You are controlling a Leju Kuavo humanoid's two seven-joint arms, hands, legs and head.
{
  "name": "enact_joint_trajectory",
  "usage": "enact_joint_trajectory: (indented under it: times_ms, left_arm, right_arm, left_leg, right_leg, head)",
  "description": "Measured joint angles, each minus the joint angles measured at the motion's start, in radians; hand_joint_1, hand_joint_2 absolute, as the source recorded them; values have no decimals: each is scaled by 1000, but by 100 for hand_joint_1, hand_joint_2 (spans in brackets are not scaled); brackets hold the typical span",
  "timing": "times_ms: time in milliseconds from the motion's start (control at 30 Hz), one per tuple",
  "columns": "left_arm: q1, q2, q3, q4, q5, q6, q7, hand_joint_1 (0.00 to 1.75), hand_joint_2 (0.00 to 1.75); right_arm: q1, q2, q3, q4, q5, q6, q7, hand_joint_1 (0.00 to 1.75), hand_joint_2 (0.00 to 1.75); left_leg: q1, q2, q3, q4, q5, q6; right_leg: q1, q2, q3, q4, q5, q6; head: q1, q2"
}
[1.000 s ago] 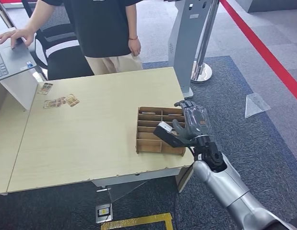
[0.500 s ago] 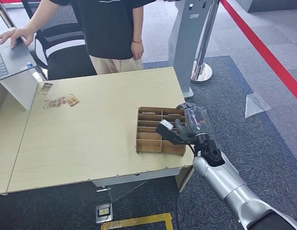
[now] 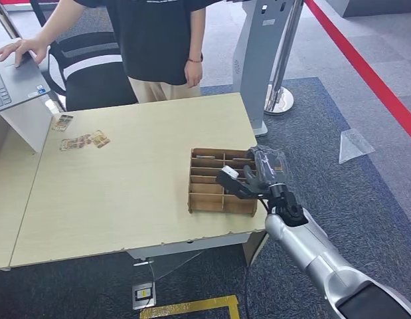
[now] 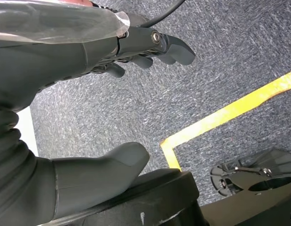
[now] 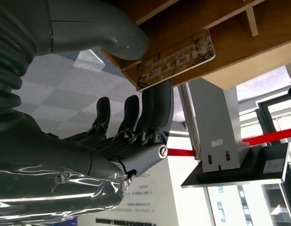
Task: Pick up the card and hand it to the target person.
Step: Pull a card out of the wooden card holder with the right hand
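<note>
Patterned brown rectangular card (image 5: 176,59) sits in slotted wooden organizer box (image 3: 213,179) at counter (image 3: 143,193) 4 o'clock corner, right hand (image 3: 253,178) thumb and fingers closing on its edge; firm the pinch before lifting; left hand (image 4: 66,108) hangs open, empty.

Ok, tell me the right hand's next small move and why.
Probably lift straight up: the right hand pinches the card between thumb and fingers, while the card sits against the wooden organizer, and the person stands across the table.
</note>
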Motion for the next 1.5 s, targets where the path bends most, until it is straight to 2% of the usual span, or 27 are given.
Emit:
enact_joint_trajectory:
  times_ms: [100, 300, 467, 667, 800, 1067, 1300, 1500]
  left_arm:
    - [0, 0, 0, 0, 0, -1, 0, 0, 175]
    - [0, -1, 0, 0, -5, -8, 0, 0, 175]
    - [0, -1, 0, 0, -9, -10, 0, 0, 175]
    - [0, -1, 0, 0, -10, -12, 0, 0, 175]
    - [0, 0, 0, 0, -13, -20, -3, 0, 175]
    - [-2, 18, 0, 1, -16, -69, -36, 0, 175]
    - [0, 27, 0, 1, -9, -69, -44, 0, 175]
    - [1, 32, 0, 1, -9, -72, -52, 0, 175]
  right_arm:
    - [-8, 2, 2, 15, 6, -3, 7, 148, 175]
    - [-18, 5, 4, 29, 19, -9, 19, 162, 175]
    - [-22, 4, 7, 30, 31, -4, 28, 171, 175]
    - [-31, 4, 8, 26, 45, 21, 29, 173, 175]
    - [-44, -7, 7, 1, 35, 54, -4, 175, 175]
    - [-99, -71, 10, -113, -55, 207, -155, 175, 175]
    - [-174, -145, 19, -251, -154, 379, -203, 175, 175]
    - [-246, -222, 19, -368, -255, 478, -208, 175, 175]
  left_leg:
    - [0, 0, 0, 0, 0, 0]
    - [0, 0, 0, 0, 0, 0]
    - [0, 0, 0, 0, 0, 0]
    - [0, 0, 0, 0, 0, 0]
    - [0, 0, 1, 0, 0, 0]
    - [0, 0, 1, 0, 0, 0]
    - [-1, 0, 1, 1, 0, 0]
    - [-1, 0, 0, 1, 0, 0]
  right_leg:
    - [0, 0, 0, 0, 0, 0]
    - [0, 0, 0, 0, 0, 0]
    - [0, 0, 0, 0, 0, 0]
    - [0, 0, 0, 0, 0, 0]
    - [0, 0, 0, 0, 0, 0]
    - [0, 0, 0, 0, 0, 0]
    - [0, 0, 0, 0, 1, 0]
    - [0, 1, -1, 0, 1, 0]
  head:
    - [0, 0]
    - [0, 0]
    - [0, 0]
    - [0, 0]
    - [0, 0]
    - [0, 0]
    - [0, 0]
    - [0, 0]
